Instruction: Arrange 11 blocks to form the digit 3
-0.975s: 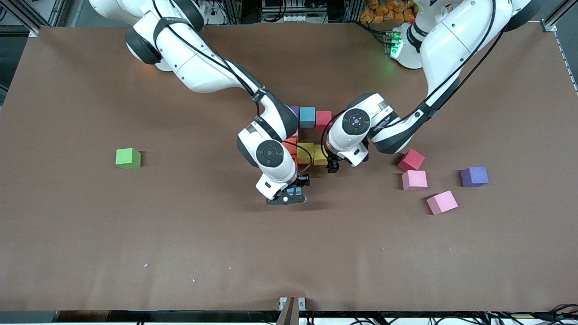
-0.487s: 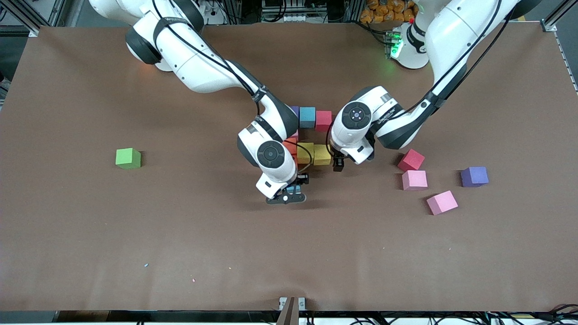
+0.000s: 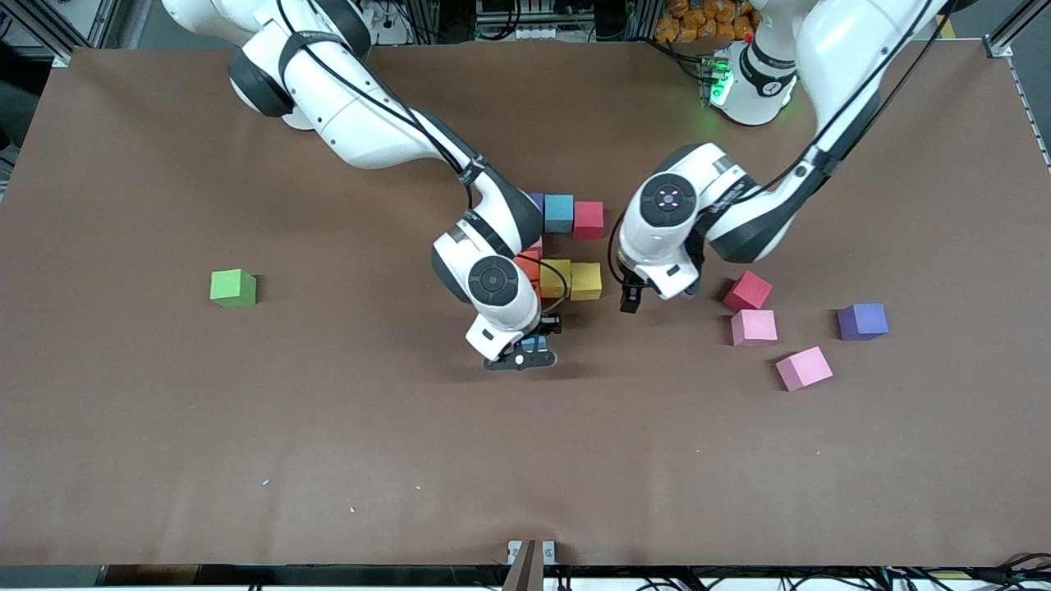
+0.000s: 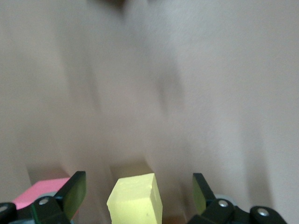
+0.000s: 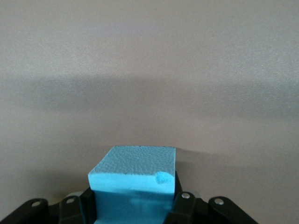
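The right gripper [image 3: 532, 346] is clamped on a light blue block [image 5: 133, 184] and hangs low over the brown table [image 3: 328, 427], just nearer the front camera than the cluster of placed blocks. That cluster sits mid-table: a purple block [image 3: 536, 201] half hidden by the right arm, a second light blue block [image 3: 559, 213] and a red block [image 3: 588, 219] in a row, and nearer the camera an orange block [image 3: 528, 264], a yellow block [image 3: 556, 277] and another yellow block [image 3: 586, 281] side by side, with a sliver of pink showing between the two rows. The left gripper [image 3: 631, 300] has its fingers spread wide and holds nothing, raised well above the table just beside the cluster on the left arm's end. Farther toward that end lie a loose red block [image 3: 747, 290], a pink block [image 3: 754, 327], another pink block [image 3: 804, 368] and a second purple block [image 3: 862, 321]. A green cube [image 3: 233, 288] sits alone toward the right arm's end.
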Robot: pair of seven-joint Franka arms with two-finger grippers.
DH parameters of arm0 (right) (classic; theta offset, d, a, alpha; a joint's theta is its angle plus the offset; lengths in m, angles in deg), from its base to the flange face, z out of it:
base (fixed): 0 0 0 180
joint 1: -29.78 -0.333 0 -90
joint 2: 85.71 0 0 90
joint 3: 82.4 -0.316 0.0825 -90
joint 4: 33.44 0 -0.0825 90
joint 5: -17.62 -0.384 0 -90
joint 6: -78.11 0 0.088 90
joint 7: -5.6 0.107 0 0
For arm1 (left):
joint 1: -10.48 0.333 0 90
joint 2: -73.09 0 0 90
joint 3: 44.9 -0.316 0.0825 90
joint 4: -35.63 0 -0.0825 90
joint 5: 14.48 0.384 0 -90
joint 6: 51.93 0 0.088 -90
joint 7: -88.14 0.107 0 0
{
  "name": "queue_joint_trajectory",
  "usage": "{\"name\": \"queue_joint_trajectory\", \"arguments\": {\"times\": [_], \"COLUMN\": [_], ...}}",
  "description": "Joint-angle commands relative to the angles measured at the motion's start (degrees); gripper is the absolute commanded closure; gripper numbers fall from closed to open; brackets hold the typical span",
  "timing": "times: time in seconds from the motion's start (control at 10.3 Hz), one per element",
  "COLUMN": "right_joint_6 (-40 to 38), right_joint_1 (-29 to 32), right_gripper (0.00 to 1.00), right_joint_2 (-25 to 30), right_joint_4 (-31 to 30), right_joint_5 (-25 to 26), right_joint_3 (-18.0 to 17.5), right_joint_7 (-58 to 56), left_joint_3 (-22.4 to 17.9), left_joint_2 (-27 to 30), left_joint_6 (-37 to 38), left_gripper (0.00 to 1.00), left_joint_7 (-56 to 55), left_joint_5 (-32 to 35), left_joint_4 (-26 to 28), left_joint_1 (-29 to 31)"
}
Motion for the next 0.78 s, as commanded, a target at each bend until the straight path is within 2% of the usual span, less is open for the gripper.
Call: {"name": "queue_joint_trajectory", "arguments": {"times": [0.0, 0.39, 0.58, 0.68], "right_joint_6": [-0.4, -1.7, -1.7, -1.7], "right_joint_1": [0.8, 0.9, 1.2, 1.2], "right_gripper": [1.00, 1.00, 1.00, 0.88], "right_joint_2": [0.4, 0.6, 0.6, 0.5], "right_joint_4": [-1.9, -1.9, -1.9, -2.0], "right_joint_5": [0.0, 0.2, 0.3, 0.3], "right_joint_3": [-2.1, -2.1, -2.1, -2.1], "right_joint_7": [-0.6, -0.6, -0.6, -0.6], "left_joint_3": [3.5, 2.6, 0.2, -0.9], "left_joint_2": [1.6, 0.0, -0.2, -1.0], "left_joint_6": [4.3, 9.5, 10.0, 10.0], "left_gripper": [0.00, 0.00, 0.00, 0.00], "left_joint_7": [9.2, 24.7, 34.3, 38.2], "left_joint_5": [-0.9, -1.0, -0.5, -0.6], "left_joint_4": [-0.9, -8.2, -9.7, -11.7], "left_joint_1": [6.3, 8.6, 9.0, 8.9]}}
